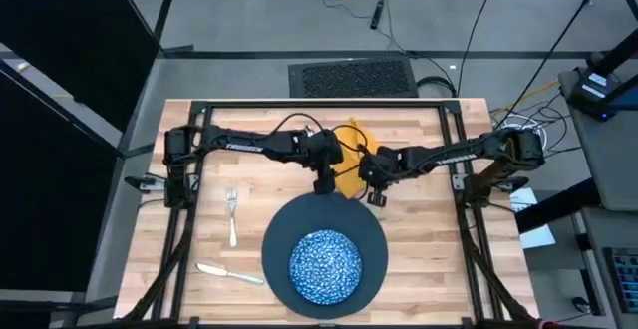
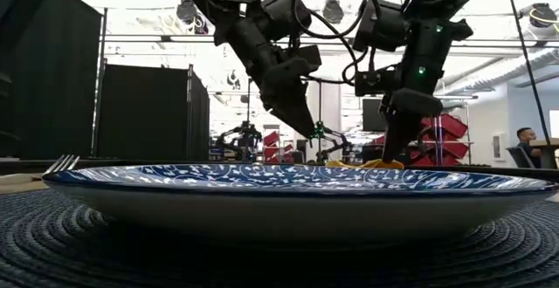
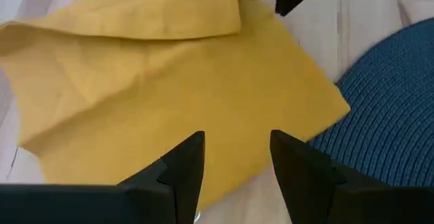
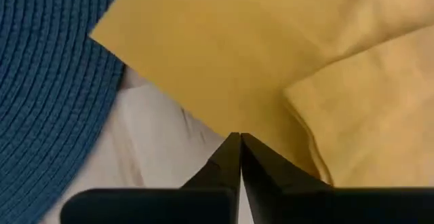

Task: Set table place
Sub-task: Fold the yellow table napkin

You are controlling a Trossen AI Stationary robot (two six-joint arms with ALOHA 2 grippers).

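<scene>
- Two dark arms meet over the mustard-yellow napkin [image 1: 351, 148] at about 12 o'clock from the dark round mat [image 1: 325, 251], on the light plank tabletop [image 1: 429, 229].
- Left pincer [image 3: 234, 157]: fingers apart, poised above the cloth's near corner. Right pincer [image 4: 239, 157]: fingers together at the cloth's edge; whether any fabric is pinched between them cannot be told.
- Judged done: the speckled blue-and-white plate [image 1: 325, 265] sits centred on the mat; the fork [image 1: 232, 215] lies at its 9 o'clock, the knife [image 1: 229, 272] at about 8 o'clock, angled across the planks.
- Judged left: the napkin, creased and partly doubled over, is not yet laid at the setting. No spoon is visible.
- Textures: soft, wrinkled woven cloth with a stitched hem; the mat is concentrically ribbed slate-blue weave; the plate looks glazed, low and wide; the cutlery is bright metal.
</scene>
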